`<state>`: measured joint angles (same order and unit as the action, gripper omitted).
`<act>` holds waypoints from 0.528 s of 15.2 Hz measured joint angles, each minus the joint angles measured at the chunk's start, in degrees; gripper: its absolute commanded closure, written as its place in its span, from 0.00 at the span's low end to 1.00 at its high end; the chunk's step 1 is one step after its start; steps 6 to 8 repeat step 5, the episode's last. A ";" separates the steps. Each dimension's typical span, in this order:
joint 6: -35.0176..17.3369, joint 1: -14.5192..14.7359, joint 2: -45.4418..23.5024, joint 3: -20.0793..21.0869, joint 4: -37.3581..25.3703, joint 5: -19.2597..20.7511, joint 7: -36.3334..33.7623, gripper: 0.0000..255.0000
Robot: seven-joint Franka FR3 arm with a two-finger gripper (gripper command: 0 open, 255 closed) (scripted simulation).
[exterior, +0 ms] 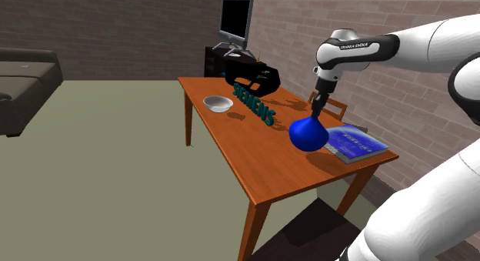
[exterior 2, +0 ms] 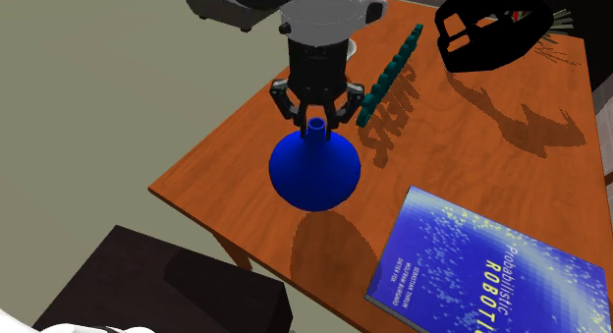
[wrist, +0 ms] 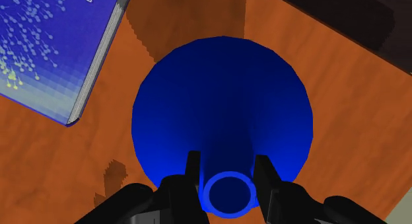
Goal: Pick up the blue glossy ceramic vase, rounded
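Blue vase (exterior: 308, 135), round-bellied w/ a narrow neck, is at the camera-side end of a brown wooden table (exterior: 254, 163), its neck clamped by the robot arm's black gripper (exterior: 316, 107). In the shoulder view it sits toward the table's right edge, just beside a blue book (exterior: 355, 142). Whether its base rests on the tabletop or hangs just clear of it can't be told.

Second exterior view: the gripper (exterior 2: 316, 123) comes straight down on the vase (exterior 2: 314, 172), closed against both sides of the neck. The book (exterior 2: 491, 272), w/ "Probabilistic" on its cover, lies near at lower right, apart from the vase.

Wrist view: the two fingers (wrist: 193, 171) press the neck on either side just under its rim. The vase body (wrist: 221, 97) spreads out beyond them, and a book corner (wrist: 59, 44) is close by, not touching.

Also on the table, shoulder view: teal block letters (exterior: 255, 103) mid-table, a pale bowl (exterior: 218, 104) to their left, and a black open-frame object (exterior: 254, 73) at the far end. Behind it are a monitor (exterior: 235, 21) and a brick wall (exterior: 115, 25), w/ a brown sofa (exterior: 23, 78) at far left. A dark box-like stand stands at the table's camera-side end.
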<state>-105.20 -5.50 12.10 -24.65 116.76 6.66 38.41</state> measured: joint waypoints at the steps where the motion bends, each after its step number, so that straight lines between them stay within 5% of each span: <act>1: 0.79 0.01 -0.18 -0.04 -0.97 -0.09 0.17 1.00; 8: 3.63 0.09 0.23 0.20 -3.41 -0.05 0.12 1.00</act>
